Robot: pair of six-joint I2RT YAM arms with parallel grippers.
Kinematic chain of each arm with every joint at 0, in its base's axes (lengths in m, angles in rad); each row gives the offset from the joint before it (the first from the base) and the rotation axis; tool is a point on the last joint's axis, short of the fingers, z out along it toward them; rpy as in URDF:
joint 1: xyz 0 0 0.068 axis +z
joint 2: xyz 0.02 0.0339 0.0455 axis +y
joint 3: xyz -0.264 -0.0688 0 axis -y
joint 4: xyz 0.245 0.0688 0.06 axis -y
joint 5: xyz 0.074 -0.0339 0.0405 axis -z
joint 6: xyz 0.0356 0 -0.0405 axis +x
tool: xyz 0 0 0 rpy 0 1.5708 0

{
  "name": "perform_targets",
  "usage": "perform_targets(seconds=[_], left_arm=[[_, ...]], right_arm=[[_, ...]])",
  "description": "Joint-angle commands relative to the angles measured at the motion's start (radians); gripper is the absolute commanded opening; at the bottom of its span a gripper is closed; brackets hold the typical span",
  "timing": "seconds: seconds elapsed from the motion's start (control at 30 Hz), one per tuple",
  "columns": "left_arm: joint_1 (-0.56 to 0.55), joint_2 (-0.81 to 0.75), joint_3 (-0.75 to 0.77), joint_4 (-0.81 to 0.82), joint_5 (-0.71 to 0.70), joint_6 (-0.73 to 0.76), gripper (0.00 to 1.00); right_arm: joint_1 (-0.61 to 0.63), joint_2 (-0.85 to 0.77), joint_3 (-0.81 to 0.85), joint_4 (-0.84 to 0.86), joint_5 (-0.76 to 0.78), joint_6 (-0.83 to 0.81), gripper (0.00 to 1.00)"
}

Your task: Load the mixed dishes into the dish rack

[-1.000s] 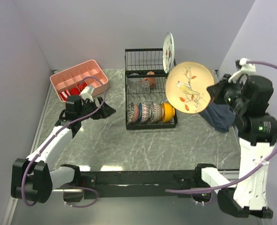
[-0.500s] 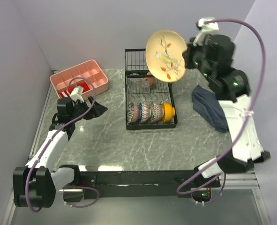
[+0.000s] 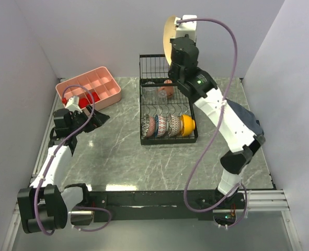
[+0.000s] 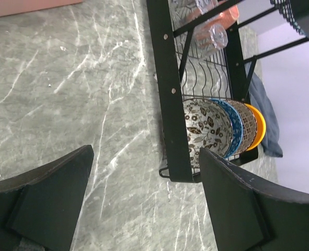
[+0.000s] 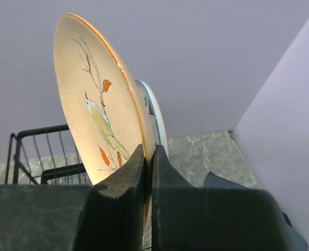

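My right gripper [image 5: 148,152] pinches the cream bird-motif plate [image 5: 94,99] by its lower rim, on edge above the back of the dish rack [image 3: 142,104], just beside the watermelon-slice plate [image 5: 154,112]. It looks stiff, glazed and breakable to me, so the rim is the hold. Half a second ago it faced the camera, further right. My left gripper [image 4: 144,162] hangs spread, left of the rack.

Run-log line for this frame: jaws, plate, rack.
right jaws: shut on bird plate | plate: on edge beside watermelon plate | left jaws: open, empty | dish rack: four bowls slotted
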Motion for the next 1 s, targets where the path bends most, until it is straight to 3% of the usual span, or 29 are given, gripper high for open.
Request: perform_targets(seconds=[0.0, 0.53, 0.97], left_arm=[[0.020, -0.030, -0.002, 0.052, 0.029, -0.037, 0.88], [0.022, 0.015, 0.019, 0.064, 0.058, -0.074, 0.88], [-0.078, 0.050, 0.058, 0.037, 0.052, -0.041, 0.89]], right_arm=[[-0.004, 0.043, 0.141, 0.204, 0.164, 0.009, 0.00], [-0.006, 0.166, 0.128, 0.181, 0.239, -0.009, 0.00], [-0.004, 0.245, 0.099, 0.262, 0.288, -0.069, 0.00]])
